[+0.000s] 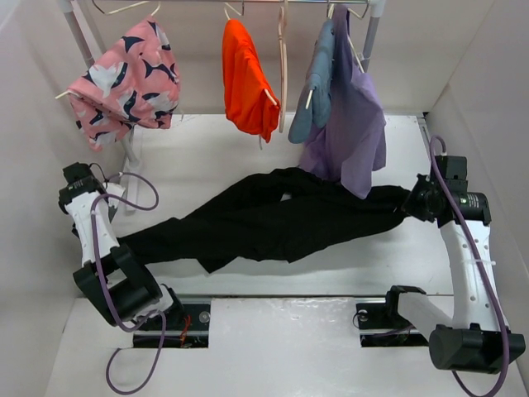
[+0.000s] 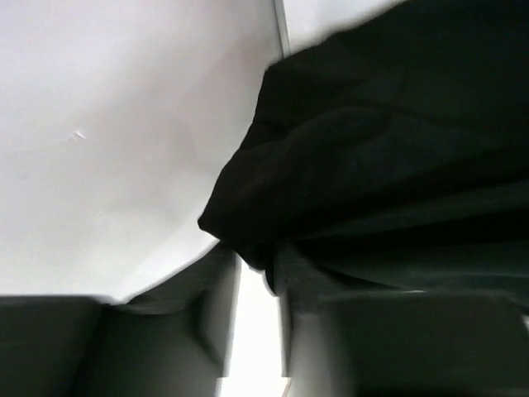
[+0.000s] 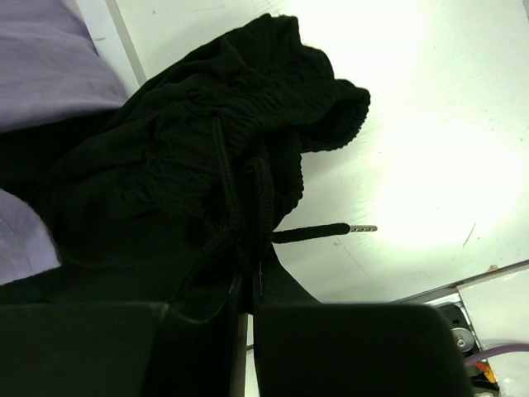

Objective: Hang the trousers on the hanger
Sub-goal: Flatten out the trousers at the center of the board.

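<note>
The black trousers (image 1: 273, 219) lie stretched across the table, legs to the left and waist to the right. My right gripper (image 1: 411, 203) is shut on the ribbed waistband (image 3: 248, 124) by the drawstring (image 3: 326, 231), its fingertips (image 3: 248, 285) buried in the fabric. My left gripper (image 2: 256, 277) is at the leg end (image 2: 248, 223). Its fingers stand slightly apart with a bright gap between them, and the hem only reaches their tips. In the top view that gripper (image 1: 118, 200) is near the left wall. The pale beige hanger (image 1: 283, 74) hangs bare on the rail, far from both grippers.
On the rail (image 1: 248, 4) at the back hang a pink patterned garment (image 1: 128, 78), an orange garment (image 1: 246, 78), a blue one (image 1: 314, 91) and a lilac shirt (image 1: 351, 136) whose hem drapes over the trousers' waist. White walls close in on both sides.
</note>
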